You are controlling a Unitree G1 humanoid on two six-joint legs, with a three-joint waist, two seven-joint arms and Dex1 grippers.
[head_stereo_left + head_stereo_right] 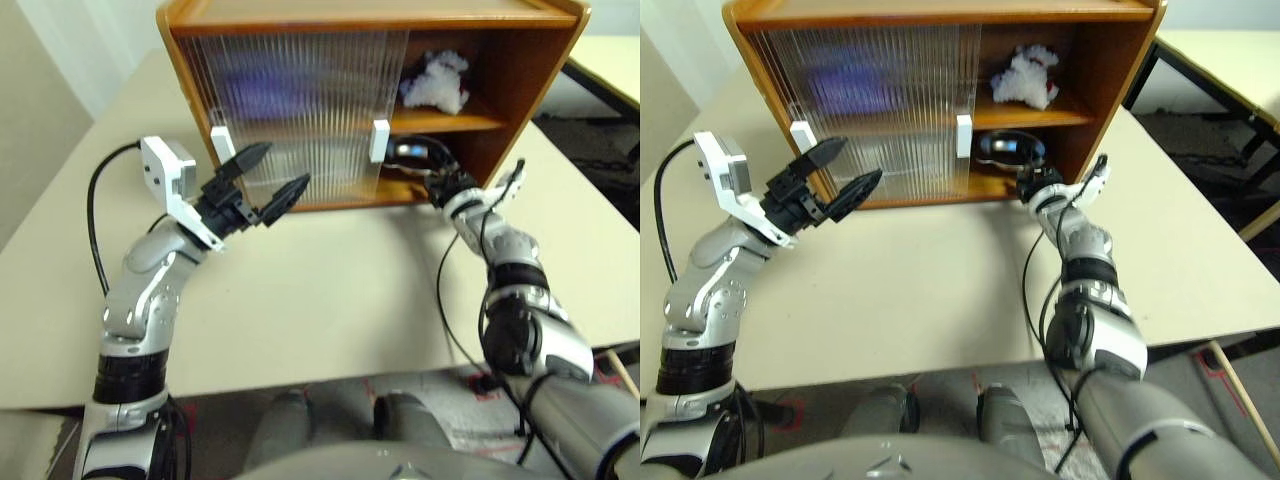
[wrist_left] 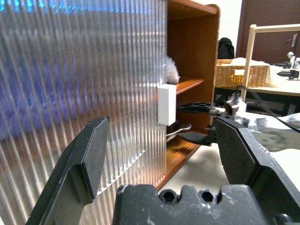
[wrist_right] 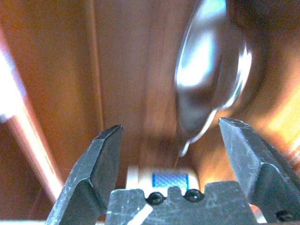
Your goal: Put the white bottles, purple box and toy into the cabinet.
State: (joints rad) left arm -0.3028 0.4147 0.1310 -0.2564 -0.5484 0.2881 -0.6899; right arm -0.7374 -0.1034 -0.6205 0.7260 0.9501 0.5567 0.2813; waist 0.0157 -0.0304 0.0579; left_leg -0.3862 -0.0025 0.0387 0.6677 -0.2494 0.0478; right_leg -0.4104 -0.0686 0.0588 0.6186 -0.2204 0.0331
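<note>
Cabinet (image 1: 1120, 90) holds the purple box (image 1: 855, 85) behind the door and the toy (image 1: 1026, 76) on the upper shelf, metal dish (image 1: 1010, 148) below; my right gripper (image 1: 1038, 183), spread and empty at the lower opening, should exit straight, clearing dish and door handle (image 1: 963, 135); left gripper (image 1: 835, 175) spread, idle.

The cabinet (image 1: 530, 70) is orange-brown wood with a smooth, faintly glossy finish. Its doors (image 1: 300, 100) are ribbed translucent plastic, with matt white handles (image 1: 380, 141). On the upper shelf the toy (image 1: 437, 82) looks fluffy white plush. Below it, the dish (image 3: 211, 70) is shiny polished metal. The surface (image 1: 320, 310) under the cabinet is matt, smooth beige.
</note>
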